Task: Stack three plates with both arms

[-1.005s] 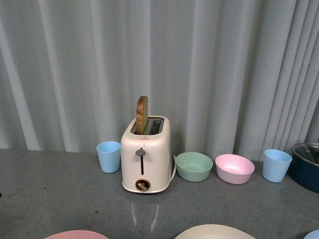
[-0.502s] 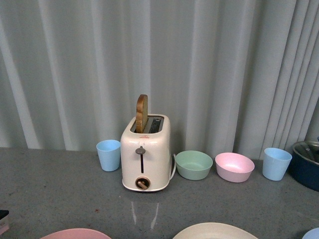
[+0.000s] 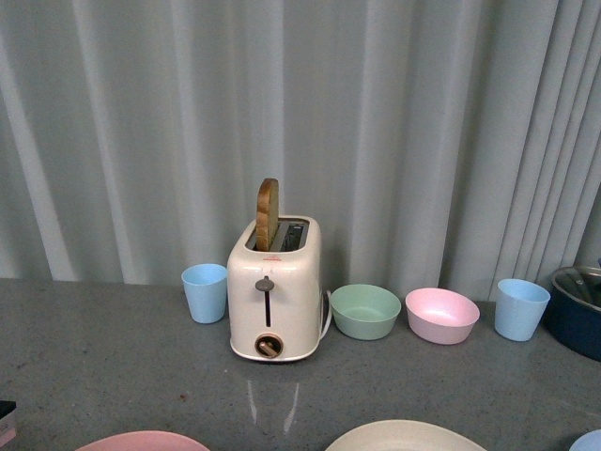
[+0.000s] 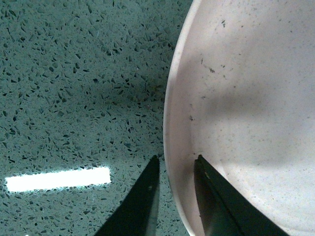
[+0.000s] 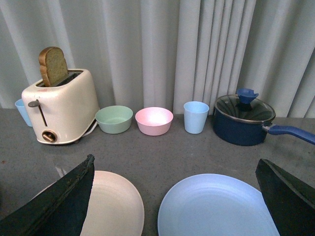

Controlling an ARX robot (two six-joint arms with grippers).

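The pink plate [image 3: 141,440] shows only as a rim at the bottom left of the front view. In the left wrist view my left gripper [image 4: 177,158] is shut on the pink plate's rim [image 4: 246,98], one finger [image 4: 145,196] outside it and one inside, over the speckled grey counter. The cream plate [image 3: 404,435] lies at the bottom middle and the light blue plate [image 3: 590,442] at the bottom right corner. In the right wrist view my right gripper [image 5: 174,159] is wide open and empty above the cream plate [image 5: 113,206] and the light blue plate [image 5: 216,206], which lie side by side, apart.
At the back stand a cream toaster [image 3: 274,301] with a bread slice, two light blue cups [image 3: 205,293] [image 3: 521,308], a green bowl [image 3: 364,312], a pink bowl [image 3: 441,316] and a dark blue lidded pot [image 5: 243,120]. A grey curtain hangs behind.
In the front view the pink plate's rim shows a little higher and fuller, and a dark part has come into view at the left edge. The other plates have not moved.
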